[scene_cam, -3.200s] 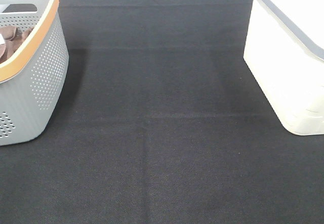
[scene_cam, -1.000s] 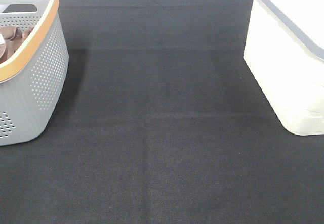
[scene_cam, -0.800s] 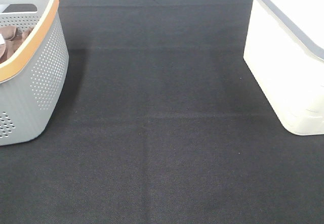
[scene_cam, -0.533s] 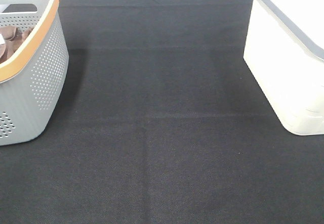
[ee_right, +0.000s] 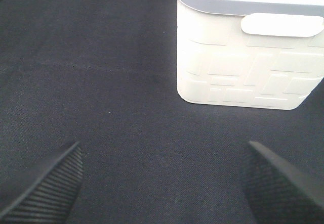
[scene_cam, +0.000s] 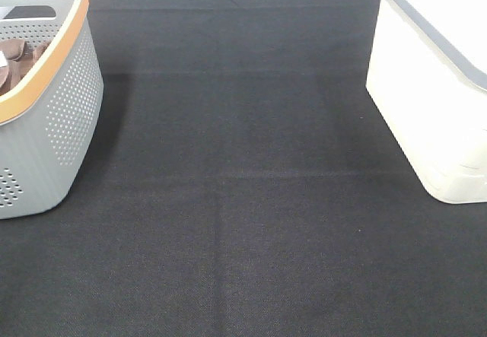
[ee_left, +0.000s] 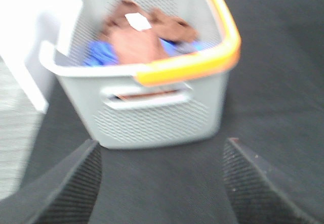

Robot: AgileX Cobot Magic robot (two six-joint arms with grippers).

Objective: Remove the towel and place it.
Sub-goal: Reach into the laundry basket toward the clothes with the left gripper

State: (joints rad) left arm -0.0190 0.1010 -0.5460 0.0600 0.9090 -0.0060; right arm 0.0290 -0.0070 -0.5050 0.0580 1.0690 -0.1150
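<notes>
A brown towel (scene_cam: 21, 55) lies crumpled in a grey perforated basket (scene_cam: 68, 101) with an orange rim, at the left of the black mat. In the blurred left wrist view the towel (ee_left: 136, 39) lies over a blue cloth (ee_left: 101, 52) inside the basket (ee_left: 152, 118). My left gripper (ee_left: 161, 155) is open and empty, just in front of the basket's near wall. My right gripper (ee_right: 164, 150) is open and empty above the mat, some way short of a white bin (ee_right: 238, 62). Neither gripper shows in the exterior view.
The white bin (scene_cam: 434, 101) with a grey rim stands at the right edge of the mat. The black mat (scene_cam: 243, 200) stretches between basket and bin. A white surface (ee_left: 30, 42) lies beside the basket in the left wrist view.
</notes>
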